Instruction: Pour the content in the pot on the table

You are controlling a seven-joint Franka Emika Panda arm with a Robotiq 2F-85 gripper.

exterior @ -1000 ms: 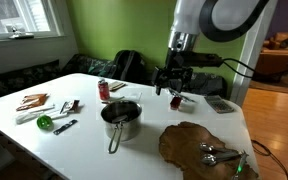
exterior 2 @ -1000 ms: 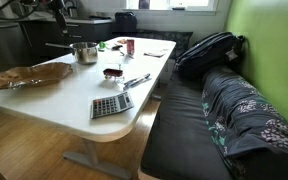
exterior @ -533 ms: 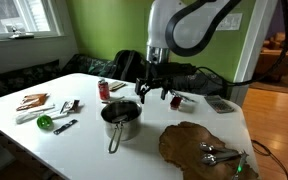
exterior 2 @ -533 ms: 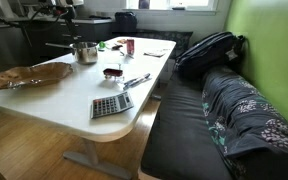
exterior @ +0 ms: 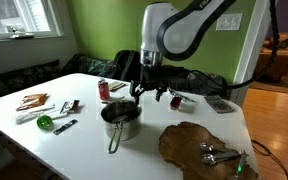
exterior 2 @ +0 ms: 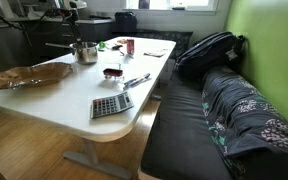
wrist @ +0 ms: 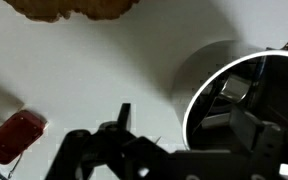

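Note:
The shiny steel pot stands on the white table with its long handle pointing toward the front edge. It also shows in the other exterior view and at the right of the wrist view. My gripper hangs open and empty well above the table, behind and beside the pot's far rim. In the wrist view its fingers stand spread, one of them over the pot's rim. Shiny metal objects lie inside the pot.
A red can stands behind the pot. A brown wooden slab with metal tools lies to one side. A calculator and a small red object lie near the gripper. Utensils lie at the far end of the table.
The arm has swung across the table toward the pot. The gripper has come from over the small red object to the pot's far rim. The pot has not moved.

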